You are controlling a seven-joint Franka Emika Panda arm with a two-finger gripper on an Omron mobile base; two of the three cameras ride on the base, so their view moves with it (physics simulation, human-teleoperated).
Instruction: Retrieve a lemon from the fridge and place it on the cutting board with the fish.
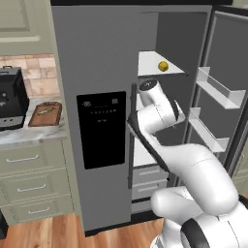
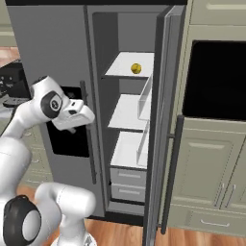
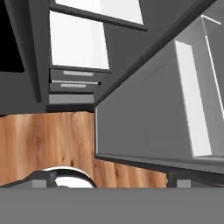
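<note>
On your far left the black coffee machine [image 1: 10,98] stands on the countertop [image 1: 29,135], with the cutting board [image 1: 45,115] and the fish [image 1: 46,111] just beside it. No lettering is readable on the fridge [image 1: 97,58] dispenser panel [image 1: 101,128]. Further right, the lemon [image 1: 163,66] sits on the upper shelf [image 1: 157,64]. The open door [image 2: 161,125] flanks the arm. Your hand [image 3: 111,183] is released, grasping nothing.

Right fridge [image 1: 97,58] door [image 2: 161,120] swung wide, compartment open from the front. Lemon [image 1: 163,66] alone on the top shelf [image 2: 126,64], bare shelf all round it, free room above. Door bins [image 1: 218,89] jutting along the right side. Left door shut, bar handle [image 2: 88,134] beside the opening.
</note>
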